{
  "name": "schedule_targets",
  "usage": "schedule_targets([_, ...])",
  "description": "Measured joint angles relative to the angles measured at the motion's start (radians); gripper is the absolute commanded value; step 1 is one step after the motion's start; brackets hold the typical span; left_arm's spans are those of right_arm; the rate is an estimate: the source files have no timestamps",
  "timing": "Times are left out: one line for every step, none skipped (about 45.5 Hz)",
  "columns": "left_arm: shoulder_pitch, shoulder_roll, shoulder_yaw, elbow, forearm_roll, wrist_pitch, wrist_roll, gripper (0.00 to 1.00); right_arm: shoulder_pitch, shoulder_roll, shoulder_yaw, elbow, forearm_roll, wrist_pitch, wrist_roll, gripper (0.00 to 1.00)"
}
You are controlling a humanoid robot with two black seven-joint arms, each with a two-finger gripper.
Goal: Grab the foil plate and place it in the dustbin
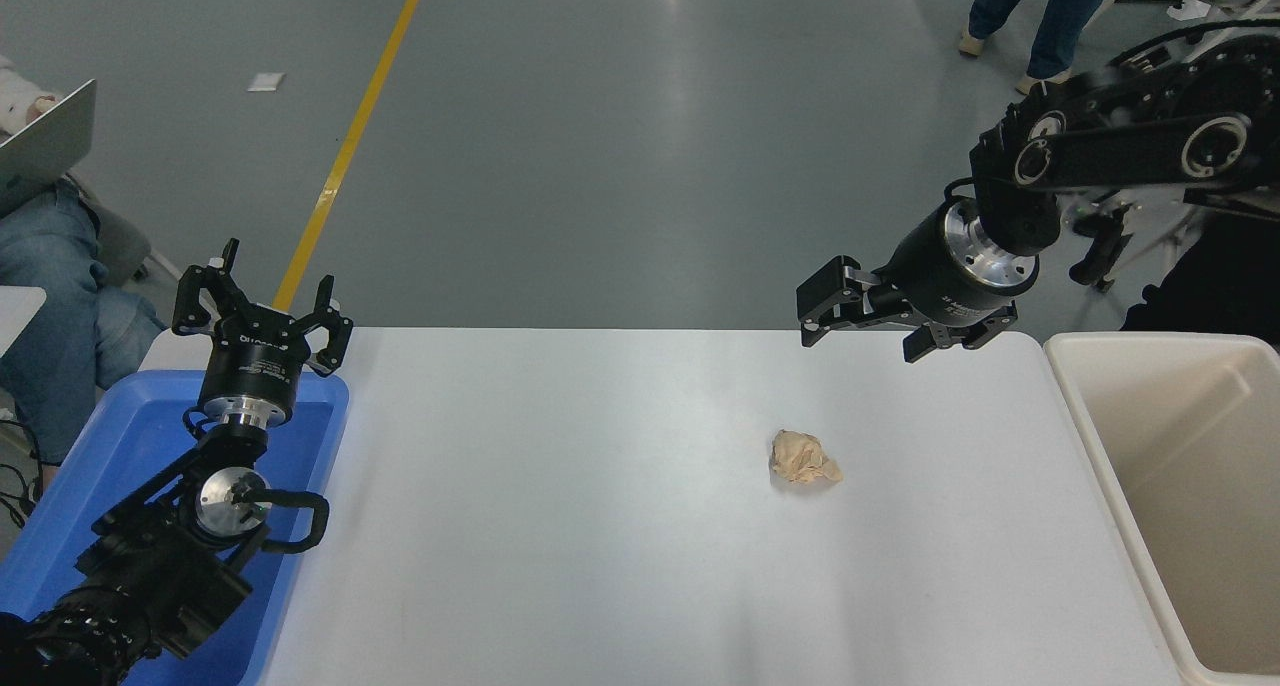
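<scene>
Over table far edge: right gripper [858, 328], fingers spread wide, empty
Left gripper [262, 304]: parked above blue tray [110, 466], fingers apart
Dustbin [1105, 446]: table's right end
Paper ball [804, 457]: mid-table
Foil plate: unseen

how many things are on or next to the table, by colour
tan: 1, paper ball
blue: 1, tray
cream: 1, dustbin
black: 2, left hand, right hand
total: 5
</scene>
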Motion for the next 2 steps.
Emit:
schedule_targets([0.000, 0.000, 0.000, 0.000, 0.000, 0.000, 0.000, 0.99, 0.006, -0.006, -0.003, 0.009, 0.000, 0.002, 0.000, 1.00])
schedule_targets([0.000, 0.000, 0.000, 0.000, 0.000, 0.000, 0.000, 0.99, 0.011, -0.011, -0.006, 0.015, 0.000, 0.004, 0.000, 1.00])
